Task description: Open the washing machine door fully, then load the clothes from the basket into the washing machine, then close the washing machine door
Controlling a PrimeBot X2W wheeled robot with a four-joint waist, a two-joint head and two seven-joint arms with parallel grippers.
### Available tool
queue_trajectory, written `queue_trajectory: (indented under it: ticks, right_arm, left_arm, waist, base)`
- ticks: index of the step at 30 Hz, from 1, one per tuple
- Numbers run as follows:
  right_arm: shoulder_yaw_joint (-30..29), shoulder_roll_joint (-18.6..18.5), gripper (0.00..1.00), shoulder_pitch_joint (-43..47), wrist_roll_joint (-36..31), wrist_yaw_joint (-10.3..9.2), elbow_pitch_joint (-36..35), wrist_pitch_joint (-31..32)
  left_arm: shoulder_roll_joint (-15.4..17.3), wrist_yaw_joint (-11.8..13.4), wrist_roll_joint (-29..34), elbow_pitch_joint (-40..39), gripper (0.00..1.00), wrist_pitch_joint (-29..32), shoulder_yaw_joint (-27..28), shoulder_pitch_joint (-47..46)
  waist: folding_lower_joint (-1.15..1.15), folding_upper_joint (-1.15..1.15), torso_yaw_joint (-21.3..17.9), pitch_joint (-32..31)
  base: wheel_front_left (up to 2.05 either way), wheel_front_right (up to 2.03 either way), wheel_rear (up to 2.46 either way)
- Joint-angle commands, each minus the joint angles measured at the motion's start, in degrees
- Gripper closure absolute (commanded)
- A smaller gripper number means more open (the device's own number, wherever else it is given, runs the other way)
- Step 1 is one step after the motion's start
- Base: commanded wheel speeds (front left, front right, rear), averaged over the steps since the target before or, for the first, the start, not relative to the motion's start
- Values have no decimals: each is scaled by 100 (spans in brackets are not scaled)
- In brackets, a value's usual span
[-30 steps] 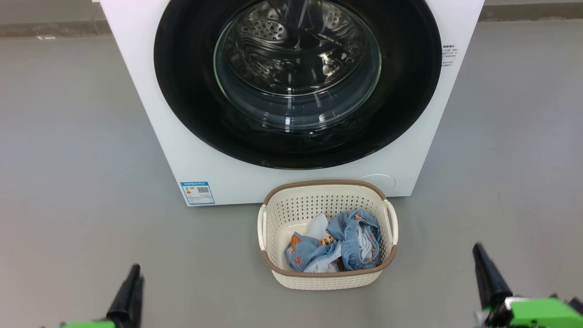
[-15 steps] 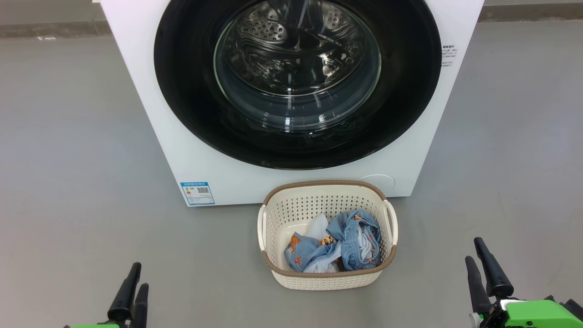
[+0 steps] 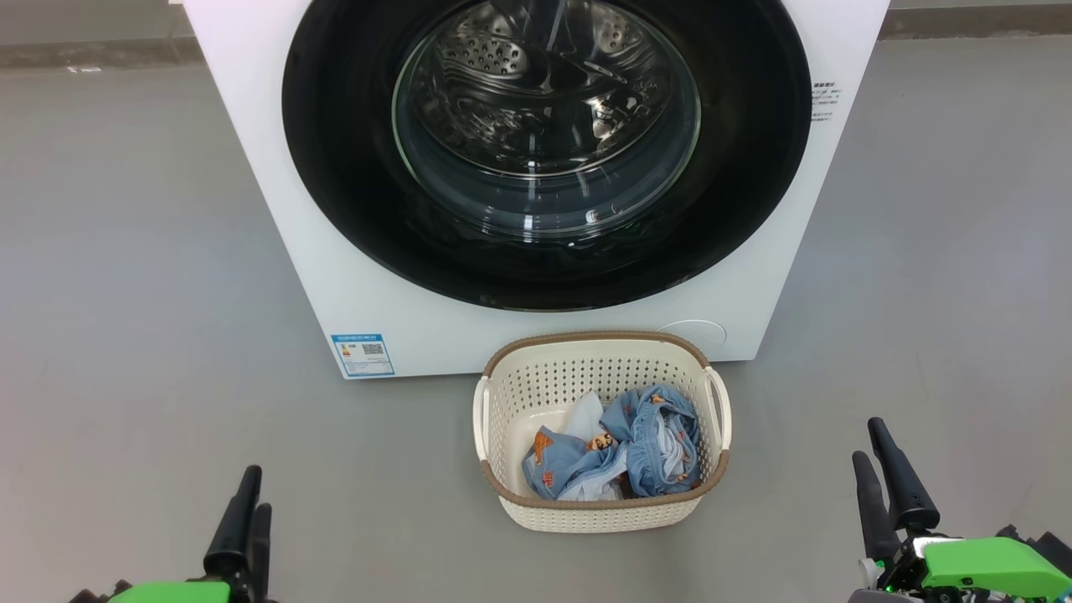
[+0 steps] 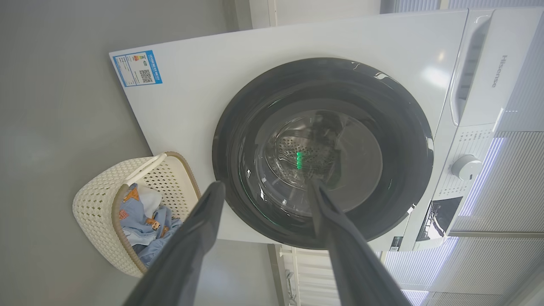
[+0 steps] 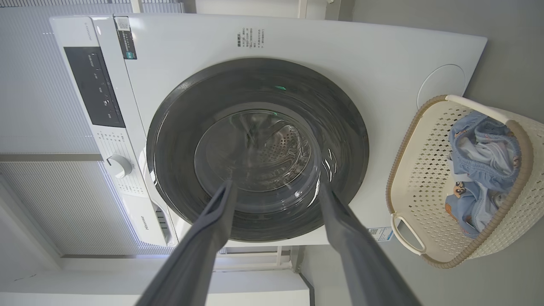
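The white washing machine stands ahead with its round black-rimmed door slightly ajar; the steel drum shows through the glass. On the floor just before it sits the cream basket holding crumpled light-blue clothes with orange prints. My left gripper is low at the left, well short of the basket, open and empty. My right gripper is low at the right, also open and empty. Both wrist views face the door between spread fingers.
Grey floor stretches to both sides of the machine and basket. A blue label is at the machine's lower left corner. The control panel with a knob lies along the machine's top. Pale slatted wall panels stand behind.
Both grippers have gone from partly to fully open. The right one has risen slightly in the head view; machine, door and basket are unmoved.
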Motion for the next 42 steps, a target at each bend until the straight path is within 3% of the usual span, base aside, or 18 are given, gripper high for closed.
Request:
queue_trajectory:
  ticks: [1, 25, 42]
  right_arm:
    - [76, -92, 0, -281, -65, 2, -199, -67]
    - [526, -329, 0, -493, -1056, 4, -353, -548]
    - [751, -434, 0, -650, -2744, 5, -240, -817]
  left_arm:
    - [113, -17, 101, -198, 0, -75, 17, -270]
    - [266, -26, 1425, -564, 0, -485, -280, -381]
    - [275, -31, 3049, -503, 0, -755, -297, -468]
  waist:
    - [-1, 0, 1, -1]
    - [-1, 0, -11, 4]
    - [-1, 0, -39, 28]
  base:
    - [0, 0, 0]
    - [0, 0, 0]
    - [0, 0, 0]
